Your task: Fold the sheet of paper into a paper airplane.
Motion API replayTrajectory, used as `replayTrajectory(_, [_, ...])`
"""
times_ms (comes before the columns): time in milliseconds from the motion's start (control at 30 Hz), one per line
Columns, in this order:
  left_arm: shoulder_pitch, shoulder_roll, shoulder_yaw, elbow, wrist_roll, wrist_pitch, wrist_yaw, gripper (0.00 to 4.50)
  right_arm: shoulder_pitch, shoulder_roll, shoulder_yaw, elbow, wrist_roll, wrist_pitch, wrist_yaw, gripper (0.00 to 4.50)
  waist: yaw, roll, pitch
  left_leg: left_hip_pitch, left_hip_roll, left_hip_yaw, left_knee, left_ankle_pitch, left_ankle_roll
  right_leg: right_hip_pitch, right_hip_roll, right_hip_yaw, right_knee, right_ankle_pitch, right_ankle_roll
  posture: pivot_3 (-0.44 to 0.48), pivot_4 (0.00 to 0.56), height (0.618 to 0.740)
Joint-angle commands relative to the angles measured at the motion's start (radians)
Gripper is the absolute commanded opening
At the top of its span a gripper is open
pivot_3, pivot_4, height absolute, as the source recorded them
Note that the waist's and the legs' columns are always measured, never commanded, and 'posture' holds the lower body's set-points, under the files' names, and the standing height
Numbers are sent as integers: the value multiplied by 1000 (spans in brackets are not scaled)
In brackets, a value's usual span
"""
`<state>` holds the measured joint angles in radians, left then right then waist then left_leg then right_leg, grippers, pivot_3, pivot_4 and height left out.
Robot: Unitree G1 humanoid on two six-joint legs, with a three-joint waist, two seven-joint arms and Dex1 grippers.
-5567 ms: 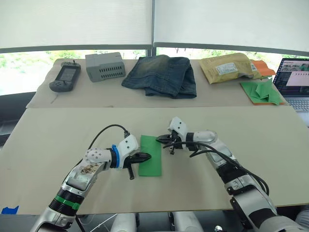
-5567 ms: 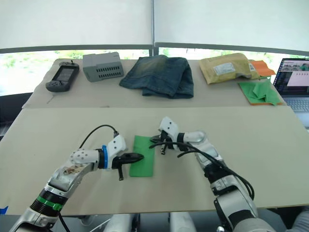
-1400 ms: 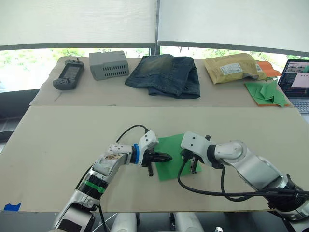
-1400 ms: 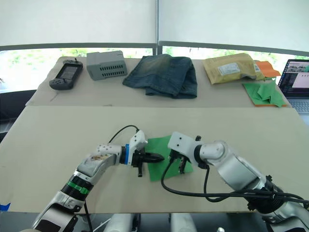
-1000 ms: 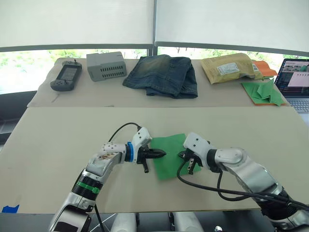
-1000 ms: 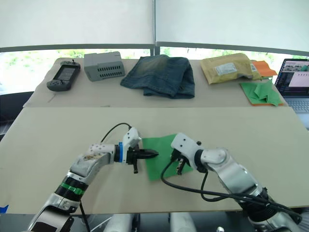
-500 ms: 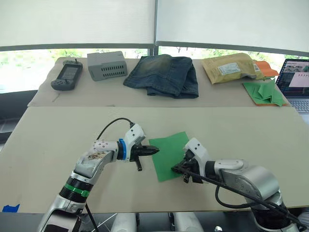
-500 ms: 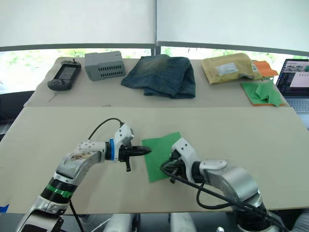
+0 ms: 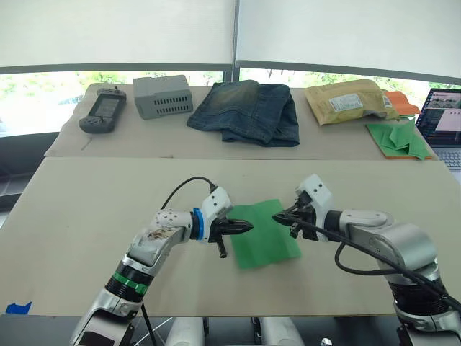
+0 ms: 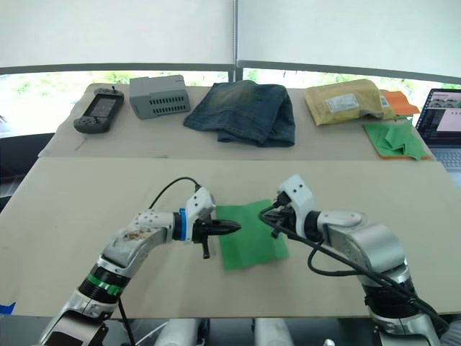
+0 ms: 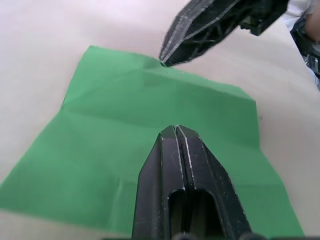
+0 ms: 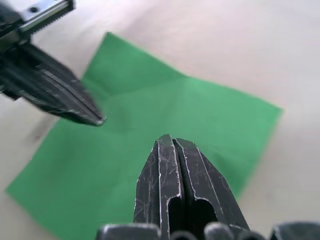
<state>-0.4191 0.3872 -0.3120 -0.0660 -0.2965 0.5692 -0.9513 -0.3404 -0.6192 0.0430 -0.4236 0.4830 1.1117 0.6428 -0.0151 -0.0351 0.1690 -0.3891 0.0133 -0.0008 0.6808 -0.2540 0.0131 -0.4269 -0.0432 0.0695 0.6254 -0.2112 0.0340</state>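
You have a tan table [image 9: 86,216] in front of you with one thing lying on it, the green sheet of paper [image 9: 264,234], opened flat with faint creases, near the middle toward the front edge. Behind it, along the window, stands a second table [image 9: 144,140], and from your left to your right it carries a black handheld console [image 9: 99,115], a grey box [image 9: 163,96], folded jeans [image 9: 247,110], a yellow padded envelope [image 9: 344,101], a heap of green paper pieces [image 9: 397,138] on orange paper [image 9: 400,106], and a laptop [image 9: 445,122] at the right edge.
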Motion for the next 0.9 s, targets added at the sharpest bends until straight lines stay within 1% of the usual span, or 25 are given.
replayTrajectory(33, [-35,-23,-25,16,24,-26,8,0,23,-17,-3,11,-12,-35,-3,87,-1,0,0,0,0,0,0,0,0,0,0,0,0,0,0,0,150,728])
replayTrajectory(100, [-51,-38,-42,36,40,-21,13,0,42,-19,28,26,-35,-52,-12,87,-1,0,0,0,0,0,0,0,0,0,0,0,0,0,0,0,150,728])
replayTrajectory(267, [-68,-63,-104,79,101,-34,34,0,98,35,9,29,-24,-67,-41,87,-3,0,0,0,0,0,0,0,0,0,0,1,0,0,0,0,150,728])
replayTrajectory(367, [-57,-83,-127,92,130,-48,52,0,129,29,9,9,-33,-72,-50,87,-2,0,0,0,0,0,0,0,0,1,0,1,1,0,0,0,150,728])
replayTrajectory(467, [-43,-95,-144,103,146,-22,66,0,139,33,-14,-10,-30,-79,-65,87,-1,0,0,1,0,0,0,0,0,2,0,1,1,0,0,0,150,728])
replayTrajectory(533, [-39,-103,-139,104,144,-14,69,0,131,33,-55,-18,-37,-100,-89,87,1,0,0,2,0,0,1,0,0,4,0,1,0,0,1,0,150,728])
replayTrajectory(600, [-38,-101,-139,109,150,-18,68,0,106,49,-123,-8,-18,-110,-109,87,2,0,0,2,0,0,1,0,0,3,0,1,1,0,1,0,150,728])
replayTrajectory(700, [-37,-100,-139,111,153,-21,68,0,69,63,-181,9,19,-81,-113,851,1,0,0,2,0,0,1,0,0,3,0,1,0,1,1,0,150,728])
replayTrajectory(767, [-38,-102,-140,110,154,-23,70,0,46,87,-207,35,33,-64,-126,1586,1,0,0,2,0,0,1,0,0,3,0,1,1,1,1,0,150,728])
replayTrajectory(800, [-38,-103,-139,110,155,-23,72,0,30,112,-229,58,53,-40,-142,1873,1,0,0,2,0,0,1,0,0,3,0,1,1,1,1,0,150,728])
replayTrajectory(833, [-38,-105,-139,110,155,-22,74,0,16,142,-254,83,78,-17,-154,2319,1,0,0,2,0,0,1,0,0,3,0,1,1,1,1,0,150,728])
replayTrajectory(867, [-38,-105,-138,110,155,-21,75,0,6,162,-271,99,95,0,-160,2583,2,0,0,2,0,0,1,0,0,3,0,1,1,1,1,0,150,728])
replayTrajectory(900, [-40,-106,-134,112,155,-19,78,0,1,163,-261,120,92,6,-158,2903,2,1,0,2,0,0,1,0,0,3,0,1,1,1,1,0,150,728])
